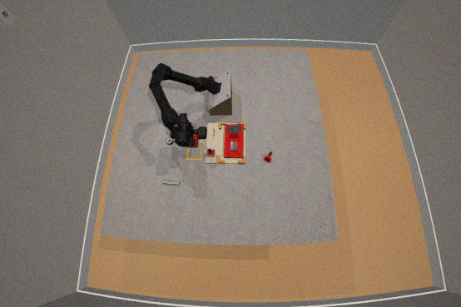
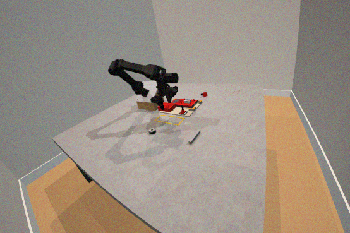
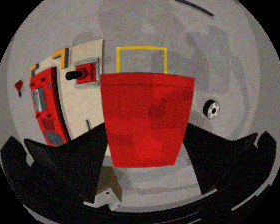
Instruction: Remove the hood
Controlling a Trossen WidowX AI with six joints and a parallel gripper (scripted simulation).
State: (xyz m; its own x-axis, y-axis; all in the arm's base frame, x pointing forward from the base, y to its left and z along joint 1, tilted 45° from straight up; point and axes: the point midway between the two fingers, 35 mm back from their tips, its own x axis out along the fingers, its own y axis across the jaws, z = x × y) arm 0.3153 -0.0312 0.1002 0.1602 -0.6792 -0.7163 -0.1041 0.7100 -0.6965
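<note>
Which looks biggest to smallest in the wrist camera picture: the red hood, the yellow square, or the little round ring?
1. Red hood, gripped in the tool; it sits nearest the camera, so it looks bigger than it really is.
2. Yellow square, partly hidden behind the hood.
3. Round ring, clearly the smallest.

We count one toy car (image 1: 234,141) on its one beige board (image 1: 214,136). Around that car we find one red hood (image 3: 147,119) off to the side, one yellow-outlined marked area (image 1: 194,154) just beside the board, two small red pieces (image 1: 268,157) — and one dark ring (image 2: 152,131), one grey bar (image 2: 194,137), one wedge-shaped block (image 1: 222,96).
</note>
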